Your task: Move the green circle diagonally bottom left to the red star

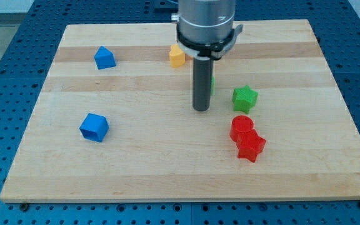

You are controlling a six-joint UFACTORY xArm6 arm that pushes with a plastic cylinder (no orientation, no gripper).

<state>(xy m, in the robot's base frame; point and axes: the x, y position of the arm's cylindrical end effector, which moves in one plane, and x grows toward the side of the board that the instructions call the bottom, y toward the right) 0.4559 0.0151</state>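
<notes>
My tip [200,110] rests on the wooden board [136,175] near its middle. The green circle [212,84] is almost wholly hidden behind the rod; only a thin green sliver shows at the rod's right edge, just above the tip. The red star [251,147] lies at the view's lower right of the tip. A red circle [241,127] touches the red star's upper left side.
A green star [245,97] lies to the right of the rod, above the red circle. A yellow block [177,56] sits at the view's top beside the rod. A blue block [104,57] is at upper left and a blue block [94,127] at left.
</notes>
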